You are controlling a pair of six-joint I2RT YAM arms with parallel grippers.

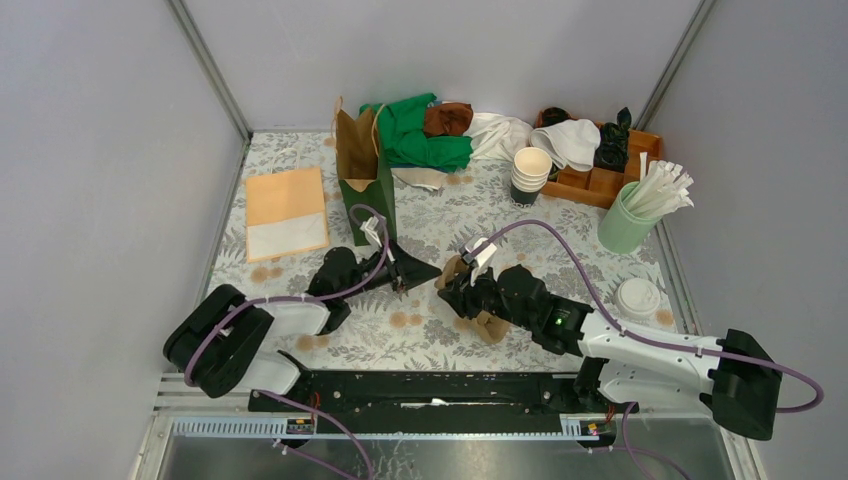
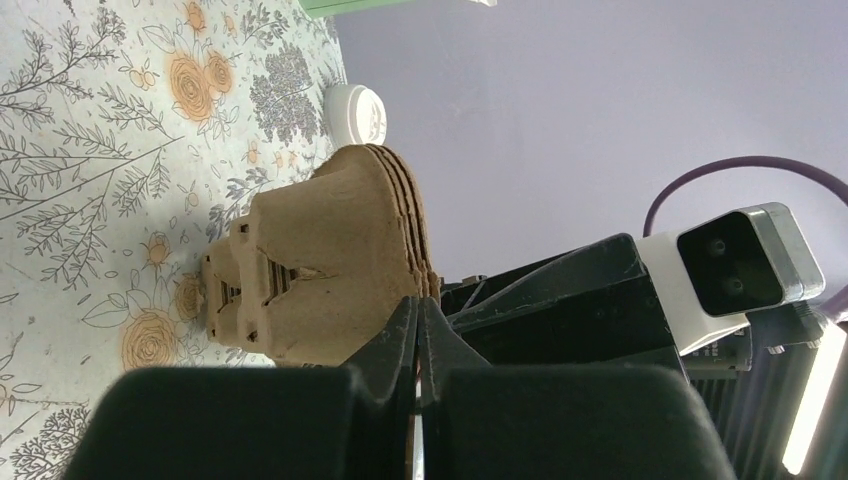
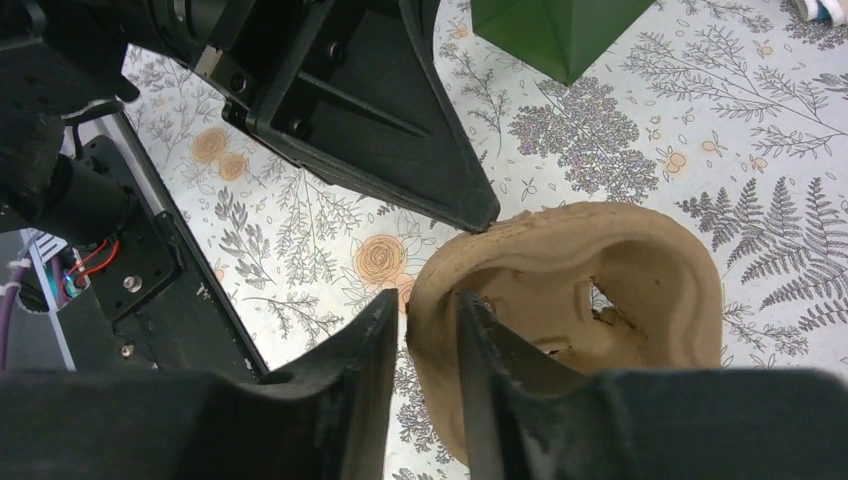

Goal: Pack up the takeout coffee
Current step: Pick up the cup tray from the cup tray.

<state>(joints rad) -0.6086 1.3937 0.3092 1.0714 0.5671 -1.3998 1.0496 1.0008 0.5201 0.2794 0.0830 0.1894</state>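
A short stack of white cup lids stands on the table behind my right forearm; it also shows in the left wrist view (image 2: 358, 112). A nested stack of brown pulp carriers (image 1: 487, 325) is tipped on its side mid-table. My right gripper (image 3: 428, 300) straddles one pocket wall of the carriers (image 3: 600, 250), one finger inside and one outside, pinched on it. My left gripper (image 2: 418, 303) is shut, its tips against the carriers' rim (image 2: 330, 250); whether it pinches a layer is not visible. In the top view the left gripper (image 1: 436, 275) meets the right gripper (image 1: 455, 287).
An upright green and brown paper bag (image 1: 365, 175) stands behind the grippers. A stack of lidless cream cups (image 1: 530, 172), a wooden tray (image 1: 600, 185) and a mint holder of stirrers (image 1: 625, 225) are at the back right. Cloths (image 1: 420, 135) lie at the back; a paper pad (image 1: 287, 212) lies left.
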